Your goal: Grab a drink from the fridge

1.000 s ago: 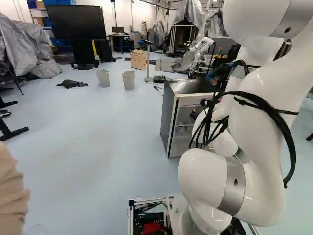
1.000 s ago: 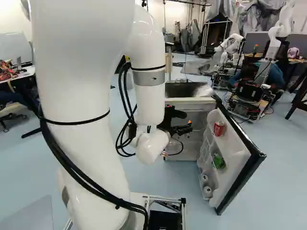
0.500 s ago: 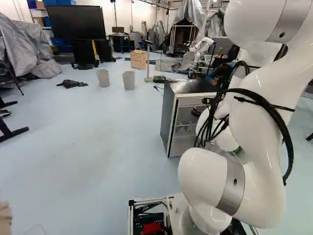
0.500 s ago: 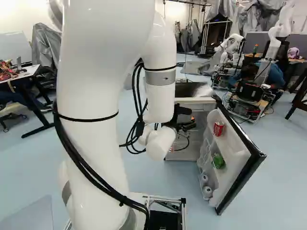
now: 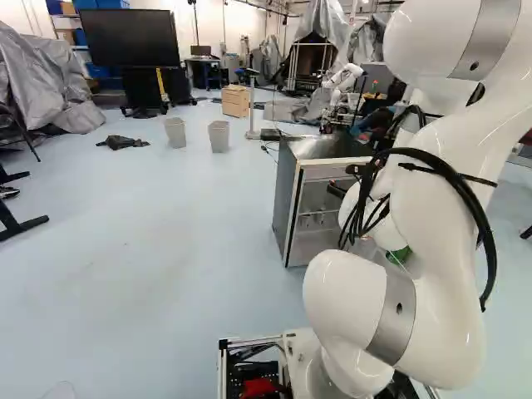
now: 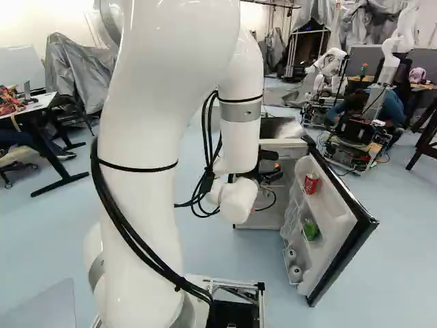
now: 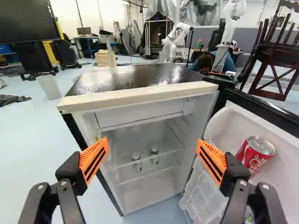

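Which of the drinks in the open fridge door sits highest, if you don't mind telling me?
The red can, uppermost in the fridge door; the green one and two pale ones sit lower.

Fridge top (image 7: 135, 77) dark, textured, glossy; door liner (image 7: 275, 144) white plastic; can (image 7: 255, 156) shiny metal; chair (image 7: 275, 56) dark wood; drape (image 5: 50, 75) wrinkled, silvery.

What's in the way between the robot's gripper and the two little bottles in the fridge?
Nothing I can see. The fridge door is swung open, and the two little bottles show plainly inside the fridge, beyond the open gripper.
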Robot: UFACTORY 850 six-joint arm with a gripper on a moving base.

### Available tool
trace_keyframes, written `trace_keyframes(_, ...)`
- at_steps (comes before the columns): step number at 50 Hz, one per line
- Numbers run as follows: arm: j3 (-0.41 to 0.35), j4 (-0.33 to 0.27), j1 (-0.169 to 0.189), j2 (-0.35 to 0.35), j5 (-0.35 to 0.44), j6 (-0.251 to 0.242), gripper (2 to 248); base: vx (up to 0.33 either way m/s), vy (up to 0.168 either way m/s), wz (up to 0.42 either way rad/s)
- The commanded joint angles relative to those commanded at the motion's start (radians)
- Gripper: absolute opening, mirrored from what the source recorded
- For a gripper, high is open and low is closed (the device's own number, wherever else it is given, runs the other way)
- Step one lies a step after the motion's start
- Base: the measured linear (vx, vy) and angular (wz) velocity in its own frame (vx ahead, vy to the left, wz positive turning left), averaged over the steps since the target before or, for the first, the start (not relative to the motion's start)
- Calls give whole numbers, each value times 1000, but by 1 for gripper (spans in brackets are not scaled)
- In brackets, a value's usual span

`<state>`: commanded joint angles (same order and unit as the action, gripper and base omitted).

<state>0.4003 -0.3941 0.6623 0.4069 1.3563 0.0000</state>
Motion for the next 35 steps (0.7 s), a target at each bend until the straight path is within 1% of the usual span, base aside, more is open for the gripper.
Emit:
trace_keyframes(5,-3,8,-4,-2,0,0,247,0,0,0)
trace_keyframes(10,-7,42,-13,-5,0,0,247,0,0,0)
trace_keyframes(22,-6,159,-53,-4,-3,0,247,0,0,0)
trace_keyframes(35,16,295,-103,12,-13,0,247,0,0,0)
